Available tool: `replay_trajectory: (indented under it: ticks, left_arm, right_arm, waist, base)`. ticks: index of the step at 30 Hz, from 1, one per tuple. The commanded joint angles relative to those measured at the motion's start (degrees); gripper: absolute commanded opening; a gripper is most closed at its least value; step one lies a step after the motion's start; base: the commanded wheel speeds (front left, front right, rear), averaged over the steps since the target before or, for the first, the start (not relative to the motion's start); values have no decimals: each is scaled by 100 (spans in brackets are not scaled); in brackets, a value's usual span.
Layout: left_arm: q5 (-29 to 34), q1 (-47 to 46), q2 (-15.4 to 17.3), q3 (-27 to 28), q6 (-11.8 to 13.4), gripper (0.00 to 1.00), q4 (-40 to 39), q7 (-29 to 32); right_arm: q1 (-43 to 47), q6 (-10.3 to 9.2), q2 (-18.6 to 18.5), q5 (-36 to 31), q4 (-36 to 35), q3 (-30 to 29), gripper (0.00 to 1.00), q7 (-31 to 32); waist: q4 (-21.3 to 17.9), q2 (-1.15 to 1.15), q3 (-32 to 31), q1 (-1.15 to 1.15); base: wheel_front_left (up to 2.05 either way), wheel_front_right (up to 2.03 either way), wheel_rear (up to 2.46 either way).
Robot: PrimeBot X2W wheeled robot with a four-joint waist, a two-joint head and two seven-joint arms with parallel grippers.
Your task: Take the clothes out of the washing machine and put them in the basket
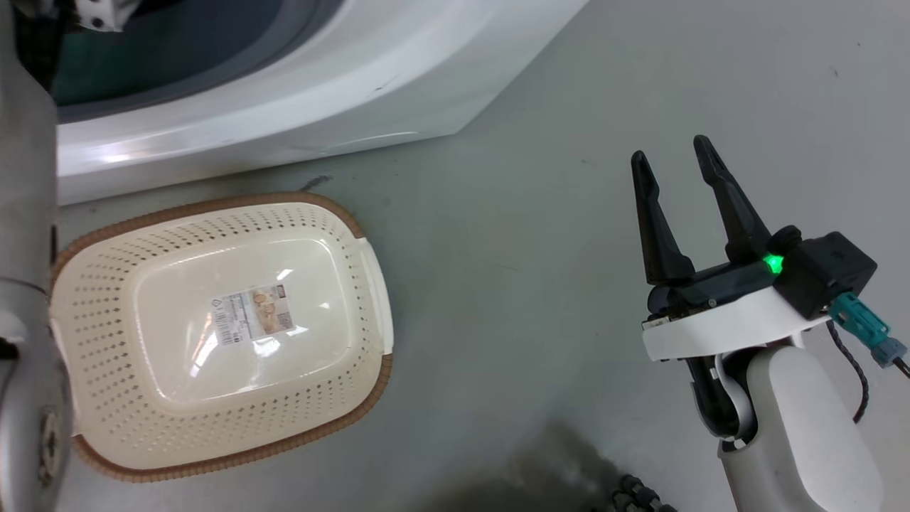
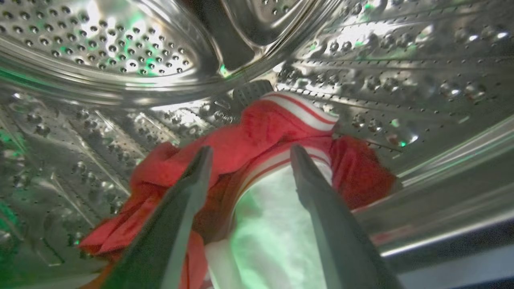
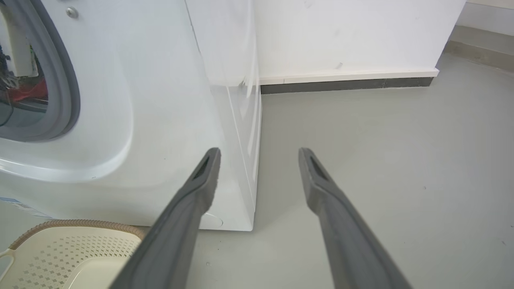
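Grey smooth floor (image 1: 540,213); cream perforated basket (image 1: 99,284) w/ brown rim sits by the glossy white washing machine (image 1: 320,92). L gripper (image 2: 251,149) is inside the shiny dimpled steel drum (image 2: 100,40), fingers spread over crumpled red-and-white clothes (image 2: 261,120). R gripper (image 1: 669,147) is spread wide, holding nothing.

Basket (image 3: 80,223) (left edge) partly hidden by L arm

The robot's right gripper (image 1: 669,147): two long, tapered black fingers (image 1: 657,227) on a curved white plate (image 1: 718,334), with a green light (image 1: 771,264), teal connector (image 1: 860,316), braided dark cable (image 1: 857,377) and rounded pale forearm (image 1: 803,427).
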Motion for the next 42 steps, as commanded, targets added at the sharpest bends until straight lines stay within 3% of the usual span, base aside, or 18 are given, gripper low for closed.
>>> replay_trajectory:
  ticks: [1,6,14,15,16,17,20,26,35,42]
  left_arm:
    - [-2,-226,97,-21,-29,100,156,277]
    - [-45,-680,251,-49,-57,100,632,1287]
    - [-149,-1075,282,-31,101,100,1174,2806]
    - [-164,-1087,264,-23,111,81,1202,2918]
    - [-172,-1097,254,-33,121,27,1203,2983]
    - [-166,-1106,249,-51,154,0,1181,3009]
    - [-185,-1089,240,-63,220,0,1126,3039]
    - [-387,-773,195,43,365,0,745,2323]
    - [-678,171,64,171,388,0,323,165]
    - [-980,1158,-129,326,372,0,520,-1251]
  right_arm:
    - [-132,-4,9,84,9,52,100,-12]
    - [-195,-4,8,180,33,151,100,-12]
    - [-251,-4,7,315,71,255,100,-12]
    - [-255,-4,7,334,74,259,100,-12]
    - [-260,-4,7,340,76,263,100,-12]
    - [-267,-4,7,350,78,266,100,-12]
    - [-277,-4,7,383,84,273,100,-12]
    - [-244,-4,7,337,144,210,100,-12]
    - [-5,-4,6,86,229,46,100,-12]
    - [319,-4,5,-99,388,-12,100,-12]
  waist:
    - [-156,0,152,-1]
    - [-272,0,249,-1]
    - [-358,0,315,-1]
    - [-362,0,314,-1]
    - [-364,0,315,-1]
    - [-366,0,317,-1]
    - [-369,0,313,-1]
    - [-300,0,107,-1]
    - [-86,0,-662,-1]
    - [62,0,-1447,-1]
  base:
    - [0,0,0]
    - [0,0,0]
    - [0,0,0]
    - [0,0,0]
    - [0,0,0]
    - [0,0,0]
    - [0,0,0]
    - [0,0,0]
    - [0,0,0]
    - [0,0,0]
